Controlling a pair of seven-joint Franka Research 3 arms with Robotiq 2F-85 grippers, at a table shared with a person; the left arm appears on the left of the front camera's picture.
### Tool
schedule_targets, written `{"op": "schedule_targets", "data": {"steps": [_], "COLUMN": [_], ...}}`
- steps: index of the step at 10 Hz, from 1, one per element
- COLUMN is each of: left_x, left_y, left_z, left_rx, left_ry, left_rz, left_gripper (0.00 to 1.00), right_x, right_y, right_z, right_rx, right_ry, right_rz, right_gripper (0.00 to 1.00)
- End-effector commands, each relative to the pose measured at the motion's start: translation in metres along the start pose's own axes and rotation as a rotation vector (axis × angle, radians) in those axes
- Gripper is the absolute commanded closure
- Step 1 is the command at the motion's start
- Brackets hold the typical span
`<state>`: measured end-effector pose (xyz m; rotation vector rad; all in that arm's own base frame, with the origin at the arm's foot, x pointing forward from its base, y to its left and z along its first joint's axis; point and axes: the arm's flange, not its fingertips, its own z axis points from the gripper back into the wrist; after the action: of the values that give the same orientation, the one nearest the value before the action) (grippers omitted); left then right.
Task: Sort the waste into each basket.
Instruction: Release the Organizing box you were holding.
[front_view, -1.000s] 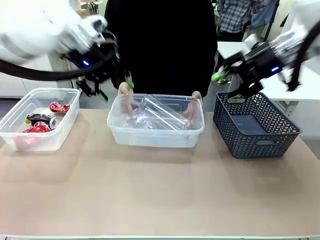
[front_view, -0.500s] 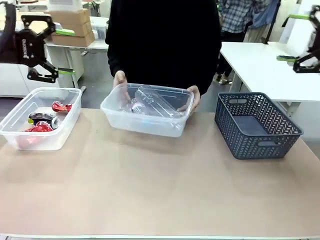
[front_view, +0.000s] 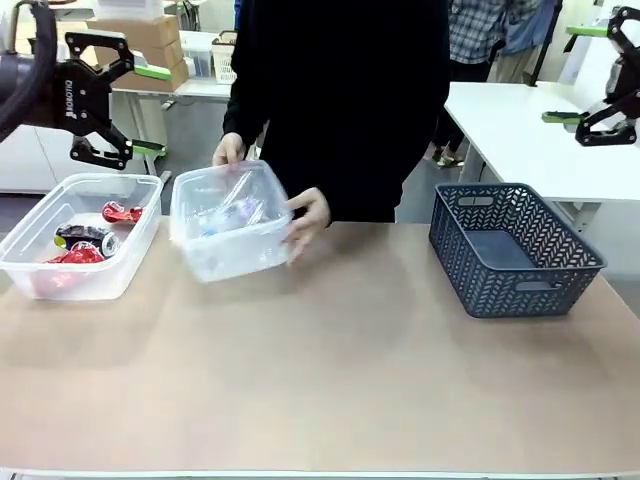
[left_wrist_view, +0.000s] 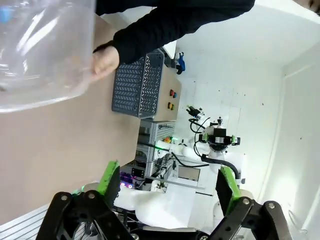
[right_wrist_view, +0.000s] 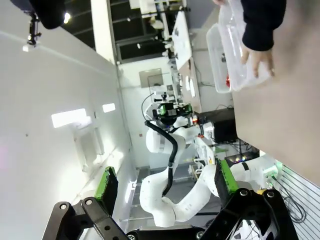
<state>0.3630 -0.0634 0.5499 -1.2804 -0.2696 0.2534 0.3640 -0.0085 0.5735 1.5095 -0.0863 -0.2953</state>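
Front view, near to far: bare tan table in the foreground. At about 9 o'clock a clear tub sat flat on the table with crushed red-and-silver cans inside. Just right of it, at roughly 10 o'clock, a second clear tub was lifted and tipped up on its side, gripped by the person's hands, one on the far rim and one on the near right corner; clear plastic bottles showed through its wall, details blurred. At 3 o'clock a dark lattice basket stood on the table, well apart from both tubs. Farther back, left gripper was raised off the table at 10 o'clock above the can tub, fingers spread wide, nothing between them. Right gripper was up at 2 o'clock over a white side table, fingers likewise spread and empty. Left wrist view: green pads were wide apart, tipped tub at 11 o'clock with a hand on it. Right wrist view: pads also apart, tub and hand at 1 o'clock.
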Motion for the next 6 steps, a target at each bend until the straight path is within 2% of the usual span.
{"op": "schedule_targets", "data": {"steps": [1, 6], "left_x": [0.0049, 0.0049], "left_y": [0.0008, 0.0008], "left_z": [0.0100, 0.0100], "left_rx": [0.003, 0.003], "left_ry": [0.008, 0.008], "left_rz": [0.008, 0.008], "left_gripper": [0.00, 0.00], "right_x": [0.0028, 0.0028], "right_y": [0.0001, 0.0001], "right_z": [0.0096, 0.0096], "right_rx": [-0.010, -0.010], "right_ry": [0.001, 0.001], "right_rz": [0.026, 0.026], "right_gripper": [0.00, 0.00]}}
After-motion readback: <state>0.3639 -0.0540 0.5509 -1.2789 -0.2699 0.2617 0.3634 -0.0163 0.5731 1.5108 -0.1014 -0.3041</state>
